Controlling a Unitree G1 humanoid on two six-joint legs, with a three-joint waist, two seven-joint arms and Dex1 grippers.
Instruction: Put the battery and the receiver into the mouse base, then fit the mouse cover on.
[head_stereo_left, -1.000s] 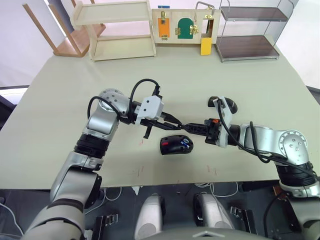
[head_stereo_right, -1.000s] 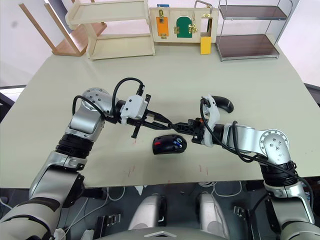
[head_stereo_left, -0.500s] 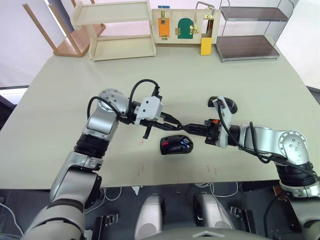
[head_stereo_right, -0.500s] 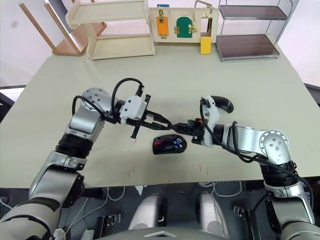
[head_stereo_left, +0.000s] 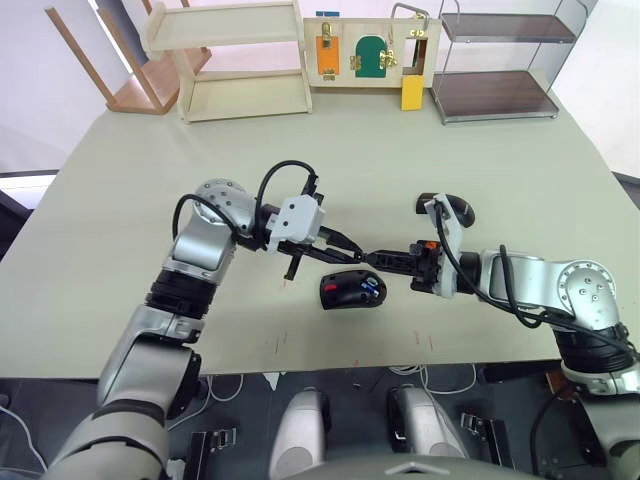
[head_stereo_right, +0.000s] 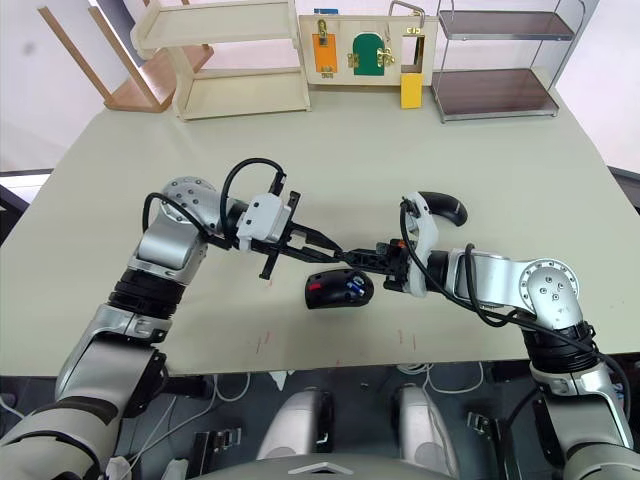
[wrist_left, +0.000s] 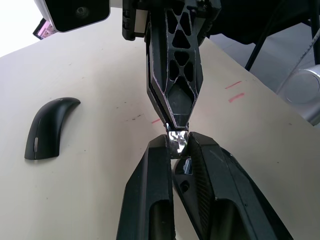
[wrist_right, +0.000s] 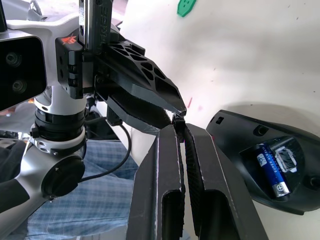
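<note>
Pale green-grey table (head_stereo_left: 120, 200) carries one mouse base (head_stereo_left: 352, 291), one mouse cover (head_stereo_left: 455, 208) and, along the far edge, one wooden shelf unit (head_stereo_left: 235, 58), one latch board (head_stereo_left: 368, 50) and one wire rack (head_stereo_left: 500, 60). One battery (wrist_right: 272, 170) lies inside the mouse base, blue with a silvery end, beside a red part seen from the head views. The mouse base sits open side up near the front of the table, just below the point where the two tools meet. The left tool (head_stereo_left: 357, 258) and the right tool (head_stereo_left: 377, 260) point tip to tip above the table. In the left wrist view a small shiny piece, the receiver (wrist_left: 177, 142), is pinched between the closed left tool's fingers (wrist_left: 152, 165), and the tips of the right tool touch it too; which tool bears its weight is hard to make out. The right tool's fingers (wrist_right: 170, 150) stand nearly together, closed on that same piece. The mouse cover lies arched on the table behind the right arm, well apart from the mouse base, partly hidden by the wrist.
</note>
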